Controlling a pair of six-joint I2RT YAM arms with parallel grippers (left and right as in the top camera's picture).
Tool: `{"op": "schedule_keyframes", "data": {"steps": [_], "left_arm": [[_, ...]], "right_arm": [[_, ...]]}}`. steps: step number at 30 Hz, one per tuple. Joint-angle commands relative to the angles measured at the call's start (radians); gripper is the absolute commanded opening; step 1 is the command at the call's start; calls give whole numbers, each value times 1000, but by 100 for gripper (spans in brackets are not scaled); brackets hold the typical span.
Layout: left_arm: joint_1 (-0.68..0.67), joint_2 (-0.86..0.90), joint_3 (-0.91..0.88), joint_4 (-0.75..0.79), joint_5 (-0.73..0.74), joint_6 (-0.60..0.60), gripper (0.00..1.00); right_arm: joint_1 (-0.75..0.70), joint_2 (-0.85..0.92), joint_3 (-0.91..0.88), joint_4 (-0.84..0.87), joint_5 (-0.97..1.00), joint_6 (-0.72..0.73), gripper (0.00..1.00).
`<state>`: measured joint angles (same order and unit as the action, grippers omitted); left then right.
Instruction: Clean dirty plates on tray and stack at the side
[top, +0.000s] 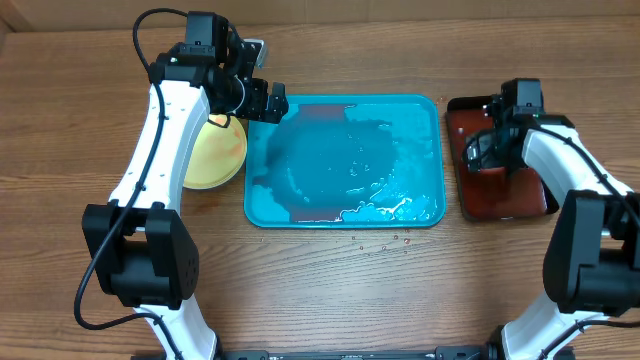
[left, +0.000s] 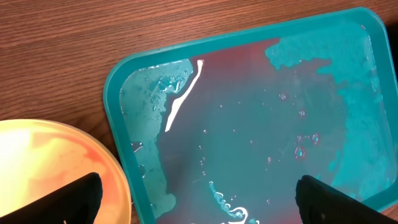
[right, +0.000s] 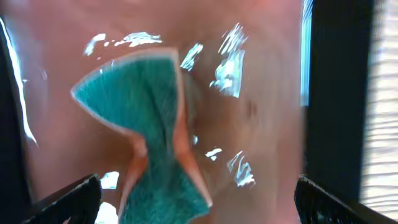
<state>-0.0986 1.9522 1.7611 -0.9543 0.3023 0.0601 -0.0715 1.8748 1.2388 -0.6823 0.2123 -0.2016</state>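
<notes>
The teal tray (top: 425, 205) lies mid-table, wet, with foam along its right and front sides; it also shows in the left wrist view (left: 118, 106). A faint round outline shows in the water, and I cannot tell whether it is a plate. A pale yellow plate (top: 215, 160) sits on the table against the tray's left edge, with orange-red smears in the left wrist view (left: 50, 162). My left gripper (top: 265, 100) (left: 199, 202) is open and empty, high above the tray's back-left corner. My right gripper (top: 490, 150) (right: 199, 205) is open over a teal sponge (right: 143, 118).
The sponge, which has an orange edge, lies on a smaller wet dark-red tray (top: 510, 195) with a black rim, right of the teal tray. Small water drops (top: 385, 243) dot the wood in front of the teal tray.
</notes>
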Motion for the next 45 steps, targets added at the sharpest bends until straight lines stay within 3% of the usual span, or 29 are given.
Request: {"op": "schedule_keyframes", "data": {"steps": [1, 9, 20, 32, 38, 45], "left_arm": [[-1, -7, 15, 1, -6, 23, 100], [-5, -7, 15, 2, -6, 23, 100], [-3, -7, 15, 1, -6, 23, 100], [-3, -7, 15, 1, -6, 23, 100], [-3, -7, 15, 1, -6, 23, 100], [-3, -7, 15, 1, -6, 23, 100]], "right_arm": [[4, -163, 158, -83, -11, 60, 100], [26, -480, 370, -397, -186, 74, 100], [26, -941, 391, -607, -256, 75, 100], [26, -1053, 390, -891, -267, 75, 100], [28, -1071, 345, -763, -265, 69, 100], [29, -1163, 117, -379, -267, 67, 100]]}}
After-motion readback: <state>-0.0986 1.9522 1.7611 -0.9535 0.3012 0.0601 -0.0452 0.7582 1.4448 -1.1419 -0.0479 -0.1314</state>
